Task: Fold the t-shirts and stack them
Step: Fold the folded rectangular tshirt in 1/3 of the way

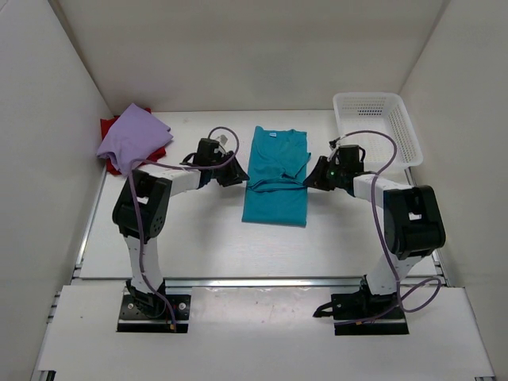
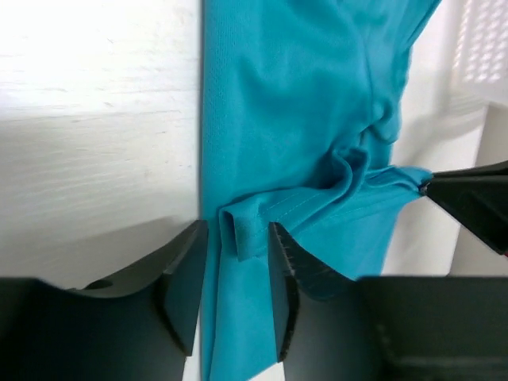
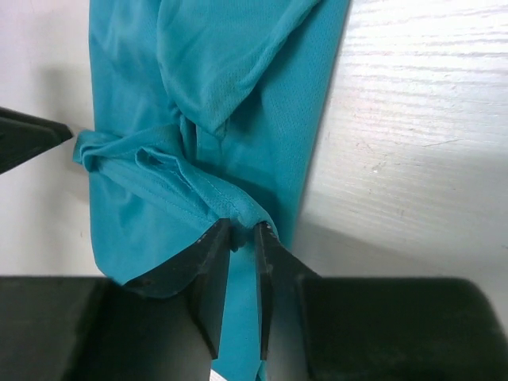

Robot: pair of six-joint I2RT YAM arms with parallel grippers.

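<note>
The teal t-shirt (image 1: 274, 190) lies mid-table as a long narrow strip, its lower edge doubled up into a bunched ridge across the middle. My left gripper (image 1: 232, 176) sits at the strip's left edge. Its jaws (image 2: 236, 230) stand apart around a small upright fold of teal cloth (image 2: 294, 103), with a gap on each side. At the right edge, my right gripper (image 1: 311, 181) has its jaws (image 3: 241, 226) a little apart, and the hem of the shirt (image 3: 198, 79) rests at their tips. The lavender t-shirt (image 1: 131, 135) lies folded on the deep red one (image 1: 107, 127) at the back left.
A white mesh basket (image 1: 373, 95) stands at the back right corner. White walls close in the table on the left, back and right. Each wrist view shows the other gripper's dark fingertip across the shirt.
</note>
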